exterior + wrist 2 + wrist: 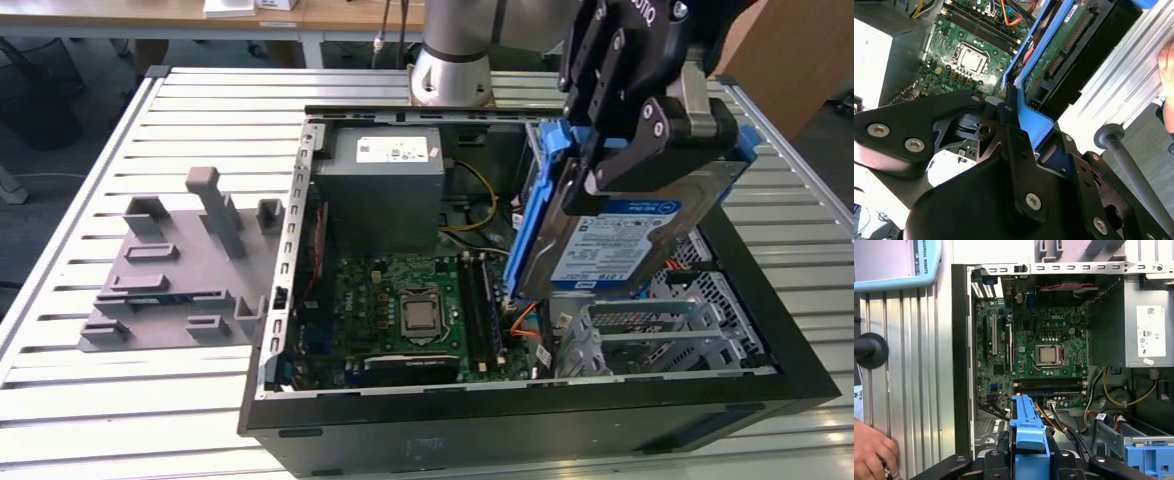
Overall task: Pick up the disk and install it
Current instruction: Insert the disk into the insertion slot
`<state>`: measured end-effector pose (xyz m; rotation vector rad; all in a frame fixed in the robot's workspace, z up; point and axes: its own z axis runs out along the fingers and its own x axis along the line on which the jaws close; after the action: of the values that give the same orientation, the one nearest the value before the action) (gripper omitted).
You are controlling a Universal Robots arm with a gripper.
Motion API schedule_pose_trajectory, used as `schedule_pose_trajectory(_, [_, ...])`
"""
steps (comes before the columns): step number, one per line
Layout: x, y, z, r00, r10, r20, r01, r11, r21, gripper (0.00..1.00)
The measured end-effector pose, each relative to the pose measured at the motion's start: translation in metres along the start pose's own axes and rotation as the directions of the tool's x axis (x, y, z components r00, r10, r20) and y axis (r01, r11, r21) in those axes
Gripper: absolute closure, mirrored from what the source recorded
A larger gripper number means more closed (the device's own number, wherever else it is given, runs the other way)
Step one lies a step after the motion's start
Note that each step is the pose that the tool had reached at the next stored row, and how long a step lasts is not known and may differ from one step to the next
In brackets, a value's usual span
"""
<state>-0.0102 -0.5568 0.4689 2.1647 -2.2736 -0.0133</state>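
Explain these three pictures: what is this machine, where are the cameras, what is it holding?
It is a robot arm with a gripper, a two-fingered clamp. The exterior view comes from a camera off the arm; both wrist views ride on it. On the slatted table stands an open computer case, motherboard showing, a grey fixture beside it. The gripper is shut on the disk, a hard drive in a blue bracket, held tilted over the case. A person's hand shows in the first wrist view.
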Motion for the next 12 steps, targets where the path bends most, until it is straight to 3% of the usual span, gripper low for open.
schedule_pose_trajectory(3, [0.0032, -0.0027, 0.0016, 1.0, 0.0, 0.0, 0.0, 1.0, 0.0, 0.64])
schedule_pose_trajectory(12, [0.0081, -0.019, 0.0086, 1.0, 0.0, -0.0002, 0.0, 1.0, 0.0, 0.64])
